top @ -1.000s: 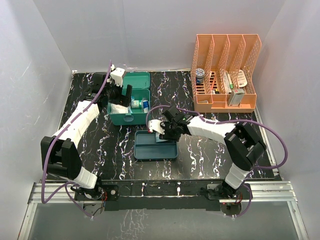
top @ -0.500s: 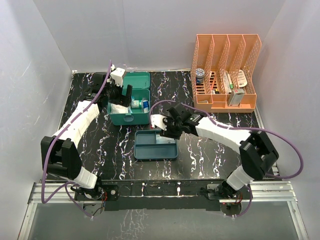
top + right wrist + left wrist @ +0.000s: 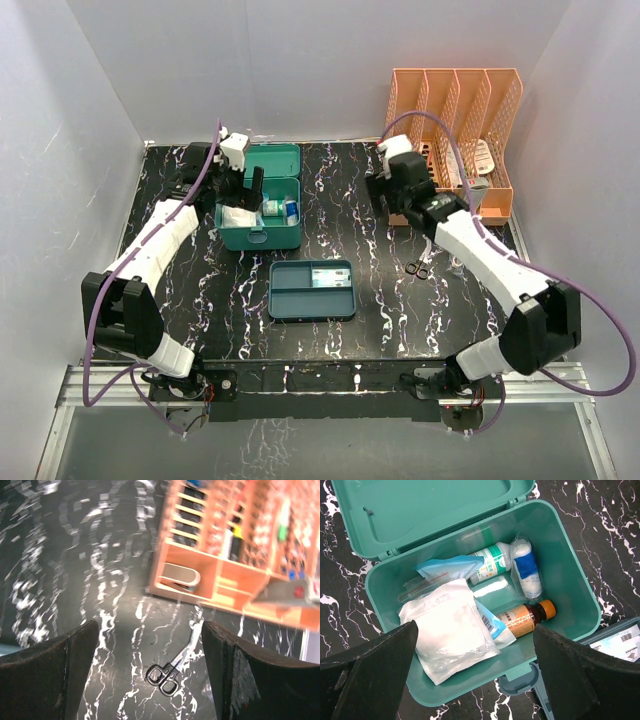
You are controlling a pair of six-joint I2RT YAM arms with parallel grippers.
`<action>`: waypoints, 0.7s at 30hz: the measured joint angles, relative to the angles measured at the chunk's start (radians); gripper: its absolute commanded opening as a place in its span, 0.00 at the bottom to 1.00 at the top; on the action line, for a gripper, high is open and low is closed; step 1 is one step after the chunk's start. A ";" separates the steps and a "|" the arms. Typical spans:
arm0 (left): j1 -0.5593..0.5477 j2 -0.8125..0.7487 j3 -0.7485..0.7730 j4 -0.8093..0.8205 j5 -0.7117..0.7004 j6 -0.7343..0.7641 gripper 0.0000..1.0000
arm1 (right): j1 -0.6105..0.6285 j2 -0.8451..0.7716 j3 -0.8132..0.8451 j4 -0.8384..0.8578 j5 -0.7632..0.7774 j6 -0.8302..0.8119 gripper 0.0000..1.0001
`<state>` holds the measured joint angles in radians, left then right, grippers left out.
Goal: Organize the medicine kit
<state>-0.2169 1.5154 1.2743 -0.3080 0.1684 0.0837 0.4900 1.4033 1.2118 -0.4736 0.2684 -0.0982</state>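
Black marbled counter (image 3: pixel 200 300) carries the medicine kit (image 3: pixel 280 238) far left, lid open, latch facing the near edge, long axis left-right. Left end effector (image 3: pixel 475 650) hovers above it, wide open and empty; right end effector (image 3: pixel 150 635) is spread, empty.

On the black marbled tabletop (image 3: pixel 200 300), the teal-green rectangular plastic medicine kit (image 3: pixel 280 238) sits at the back left, its lid open behind it, with the shallow blue-teal divided plastic tray (image 3: pixel 290 290) just in front. The orange slotted plastic file rack (image 3: pixel 495 195) stands at the back right, metal scissors (image 3: pixel 418 268) lying before it. Inside the kit, a white gauze packet (image 3: pixel 451 630) lies left of an amber bottle (image 3: pixel 525 617).
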 measured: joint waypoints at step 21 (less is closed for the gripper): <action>0.000 0.000 0.044 -0.022 -0.030 -0.051 0.99 | -0.120 0.116 0.017 -0.411 0.208 0.884 0.67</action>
<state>-0.2169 1.5154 1.3186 -0.3298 0.1387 0.0322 0.3698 1.5196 1.2285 -0.8845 0.4759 0.7860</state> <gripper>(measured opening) 0.985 0.688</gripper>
